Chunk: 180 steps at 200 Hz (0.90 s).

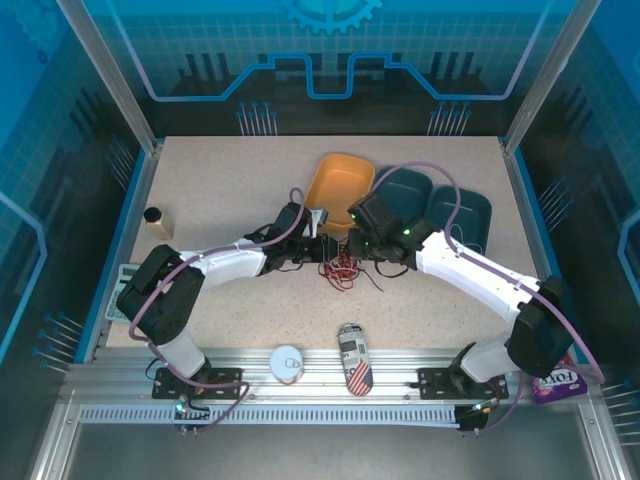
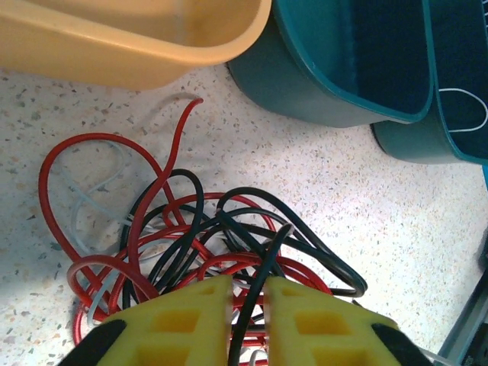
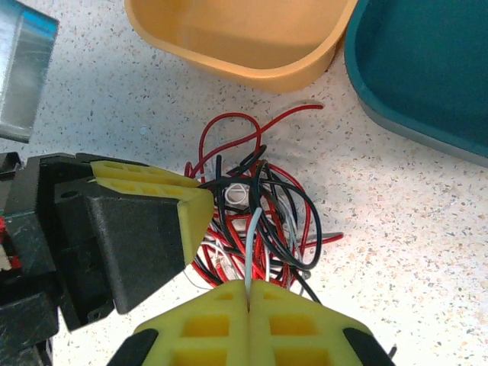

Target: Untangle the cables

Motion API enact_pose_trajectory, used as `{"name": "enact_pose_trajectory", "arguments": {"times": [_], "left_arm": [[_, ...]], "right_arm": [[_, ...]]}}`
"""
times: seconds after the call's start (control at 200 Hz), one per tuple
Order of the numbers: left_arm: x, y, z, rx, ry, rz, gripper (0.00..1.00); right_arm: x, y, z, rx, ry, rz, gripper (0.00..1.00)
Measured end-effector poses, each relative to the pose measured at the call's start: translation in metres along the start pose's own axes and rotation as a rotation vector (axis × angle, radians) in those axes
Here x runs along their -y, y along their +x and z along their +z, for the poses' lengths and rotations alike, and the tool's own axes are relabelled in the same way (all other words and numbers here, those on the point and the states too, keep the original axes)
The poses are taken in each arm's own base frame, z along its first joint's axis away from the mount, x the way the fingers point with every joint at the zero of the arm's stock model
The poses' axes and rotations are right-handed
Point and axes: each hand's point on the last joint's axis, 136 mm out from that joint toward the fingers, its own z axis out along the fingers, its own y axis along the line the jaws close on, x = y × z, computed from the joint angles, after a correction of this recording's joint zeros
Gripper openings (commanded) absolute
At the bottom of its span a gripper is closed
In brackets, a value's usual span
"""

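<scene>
Speckled beige surface (image 1: 220, 200), blue-lit enclosure behind. Tangle of thin red, black and white cables (image 1: 343, 270) heaped just ahead of both finger pairs, between them.
Right fingers (image 3: 206, 324) pressed together on white strand (image 3: 252, 244).
Left fingers (image 2: 183, 320) nearly together, black strand (image 2: 242, 324) in gap; true pinch: cannot tell.
Risks:
- opposed pull cinches crossed loops into knot
- whole heap drags along instead
- thin strand slips out of fingers
- red loops snag orange plastic tub (image 2: 114, 38) beyond left fingers
</scene>
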Motion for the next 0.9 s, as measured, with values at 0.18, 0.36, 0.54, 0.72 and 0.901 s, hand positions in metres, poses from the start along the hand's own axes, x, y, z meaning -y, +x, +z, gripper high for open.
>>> {"name": "enact_pose_trajectory", "arguments": {"times": [0.18,0.36,0.54,0.72,0.901], "left_arm": [[-0.003,0.0,0.0,0.001,-0.014,-0.011,0.0],[-0.008,-0.002,-0.001,0.015,-0.042,-0.014,0.0],[-0.012,-0.004,-0.01,0.037,-0.081,-0.015,0.0],[-0.016,-0.004,-0.021,0.059,-0.111,-0.015,0.0],[-0.028,0.005,-0.031,0.065,-0.158,-0.034,0.0]], "right_arm": [[0.005,-0.003,-0.012,0.042,-0.009,0.009,0.0],[0.018,-0.008,-0.022,0.079,-0.021,0.041,0.0],[0.033,-0.014,-0.037,0.122,-0.026,0.079,0.0],[0.044,-0.02,-0.056,0.169,-0.018,0.103,0.0],[0.057,-0.017,-0.067,0.181,0.026,0.102,0.0]]}}
